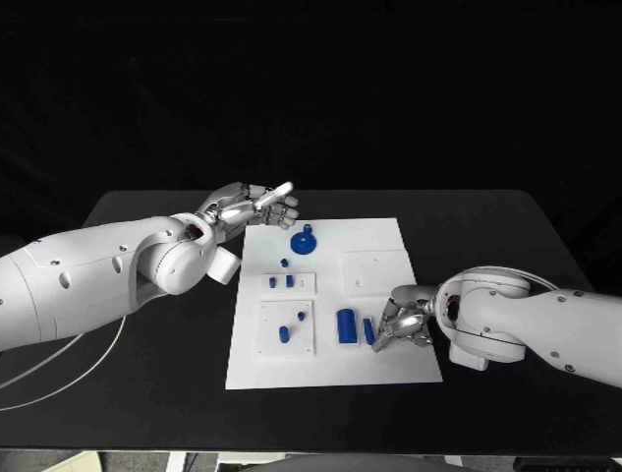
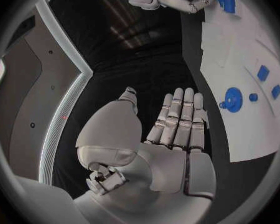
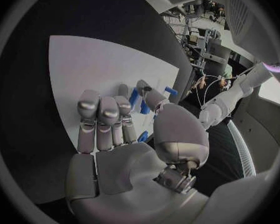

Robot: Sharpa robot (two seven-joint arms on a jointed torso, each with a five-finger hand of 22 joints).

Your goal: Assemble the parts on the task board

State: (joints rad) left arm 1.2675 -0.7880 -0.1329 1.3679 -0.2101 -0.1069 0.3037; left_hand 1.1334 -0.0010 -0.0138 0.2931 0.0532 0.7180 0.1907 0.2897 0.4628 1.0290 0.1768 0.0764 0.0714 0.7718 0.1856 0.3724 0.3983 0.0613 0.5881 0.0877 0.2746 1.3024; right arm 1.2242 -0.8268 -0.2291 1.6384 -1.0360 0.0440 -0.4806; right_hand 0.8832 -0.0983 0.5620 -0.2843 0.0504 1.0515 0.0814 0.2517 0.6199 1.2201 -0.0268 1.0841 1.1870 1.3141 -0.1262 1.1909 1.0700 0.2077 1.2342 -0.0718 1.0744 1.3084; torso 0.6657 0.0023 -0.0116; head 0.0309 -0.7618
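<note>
The white task board (image 1: 396,241) lies mid-table with blue parts on it. A round blue disc (image 1: 304,242) sits near its far edge, with a small peg (image 1: 284,263) close by. My left hand (image 1: 254,206) hovers above the board's far left corner, fingers straight and holding nothing; the left wrist view shows its flat fingers (image 2: 177,119) beside the disc (image 2: 232,98). My right hand (image 1: 406,323) hovers over the board's near right part. It holds nothing; beside it is a slim blue bar (image 1: 370,331), also visible beyond the fingertips (image 3: 135,98). A thicker blue block (image 1: 346,326) lies just left of it.
Two small blue pieces (image 1: 281,282) stand in a raised square at the board's left. Two more (image 1: 292,326) sit in the plate below it. A blank raised square (image 1: 371,270) lies at centre right. Black table surrounds the board.
</note>
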